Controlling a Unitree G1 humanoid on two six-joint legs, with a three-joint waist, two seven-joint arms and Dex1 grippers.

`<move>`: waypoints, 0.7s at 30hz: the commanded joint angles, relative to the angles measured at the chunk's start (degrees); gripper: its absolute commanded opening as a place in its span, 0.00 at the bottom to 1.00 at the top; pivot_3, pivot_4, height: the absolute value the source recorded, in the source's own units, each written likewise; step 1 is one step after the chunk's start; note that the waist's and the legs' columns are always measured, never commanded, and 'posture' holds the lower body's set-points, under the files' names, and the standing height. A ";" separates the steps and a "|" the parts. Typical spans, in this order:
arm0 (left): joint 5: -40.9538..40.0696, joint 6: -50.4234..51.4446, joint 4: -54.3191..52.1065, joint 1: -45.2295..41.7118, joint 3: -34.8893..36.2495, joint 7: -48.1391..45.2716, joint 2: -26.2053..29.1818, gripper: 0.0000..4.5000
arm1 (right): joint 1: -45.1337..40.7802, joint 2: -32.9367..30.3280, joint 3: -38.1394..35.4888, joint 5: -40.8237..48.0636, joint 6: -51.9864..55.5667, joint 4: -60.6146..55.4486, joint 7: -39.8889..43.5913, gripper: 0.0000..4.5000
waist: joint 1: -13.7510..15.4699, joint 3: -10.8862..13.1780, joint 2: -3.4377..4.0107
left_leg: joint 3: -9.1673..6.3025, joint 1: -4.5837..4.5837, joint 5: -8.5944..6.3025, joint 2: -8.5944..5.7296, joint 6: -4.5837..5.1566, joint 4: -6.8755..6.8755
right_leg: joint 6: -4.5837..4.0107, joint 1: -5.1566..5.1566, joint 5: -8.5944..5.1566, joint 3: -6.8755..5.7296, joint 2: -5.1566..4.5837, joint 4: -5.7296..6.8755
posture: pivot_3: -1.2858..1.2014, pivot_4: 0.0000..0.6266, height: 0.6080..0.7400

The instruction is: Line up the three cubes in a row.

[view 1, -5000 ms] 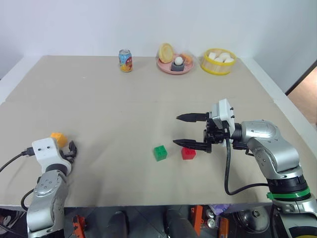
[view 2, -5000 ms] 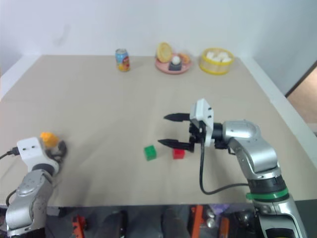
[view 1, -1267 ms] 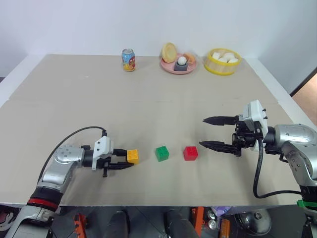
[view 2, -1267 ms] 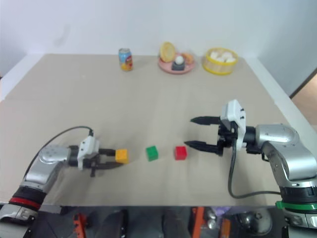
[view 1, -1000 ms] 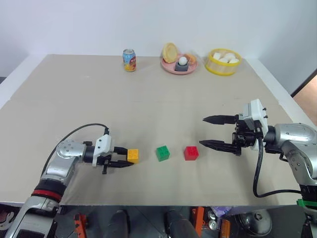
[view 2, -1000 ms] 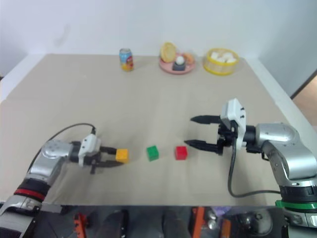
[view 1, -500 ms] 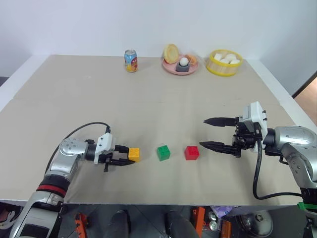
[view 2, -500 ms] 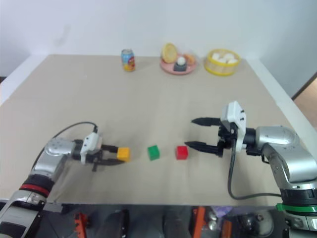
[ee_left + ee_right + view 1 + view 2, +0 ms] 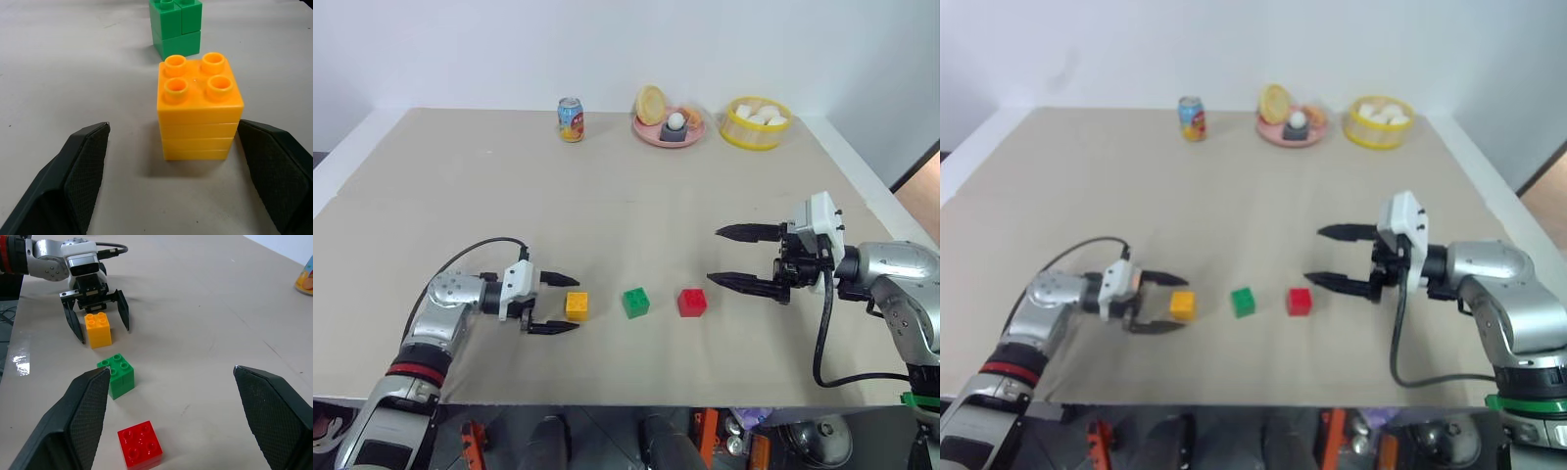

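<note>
Three studded cubes stand in a row on the tan table: orange-yellow (image 9: 576, 305) on the left, green (image 9: 635, 302) in the middle, red (image 9: 692, 302) on the right. My left gripper (image 9: 572, 305) is open, one finger on either side of the orange-yellow cube (image 9: 199, 110) with a gap at each side. The green cube (image 9: 176, 27) stands just beyond it. My right gripper (image 9: 714, 256) hovers open to the right of the red cube (image 9: 142, 448), holding nothing.
Along the table's far edge stand a soda can (image 9: 571, 119), a pink plate (image 9: 671, 143) with food and an egg, and a yellow basket (image 9: 754, 137) of white pieces. The table's front edge runs close below the cubes.
My left gripper has opened and let go of the orange-yellow cube, which stays on the table left of the green one. The right arm has moved slightly.
</note>
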 commanded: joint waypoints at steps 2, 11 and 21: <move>-2.62 4.34 -7.04 4.72 2.12 -1.97 4.50 0.95 | -2.27 0.10 -0.59 0.24 -0.76 0.82 0.72 0.93 | -0.42 0.00 0.01 | 0.03 0.00 0.00 0.03 0.00 -0.02 | -0.02 -0.04 -0.01 0.00 0.01 0.00 | 0.52 0.24 1.00; -6.14 11.69 -16.36 14.02 10.57 3.76 12.60 0.95 | -3.39 0.18 -0.41 -1.22 -2.16 3.79 0.89 0.93 | -0.53 0.02 0.03 | 0.01 0.07 0.00 0.12 0.00 -0.28 | -0.19 -0.09 -0.14 -0.03 0.08 0.03 | 0.52 0.24 1.00; -10.35 29.98 -34.73 26.00 21.44 21.12 13.84 0.95 | -3.69 -0.48 -2.19 -4.24 -4.80 11.97 -0.57 0.93 | -0.53 0.04 0.03 | 0.11 0.09 -0.01 0.11 -0.01 -0.29 | -0.19 -0.12 -0.14 -0.03 -0.01 0.03 | 0.52 0.24 1.00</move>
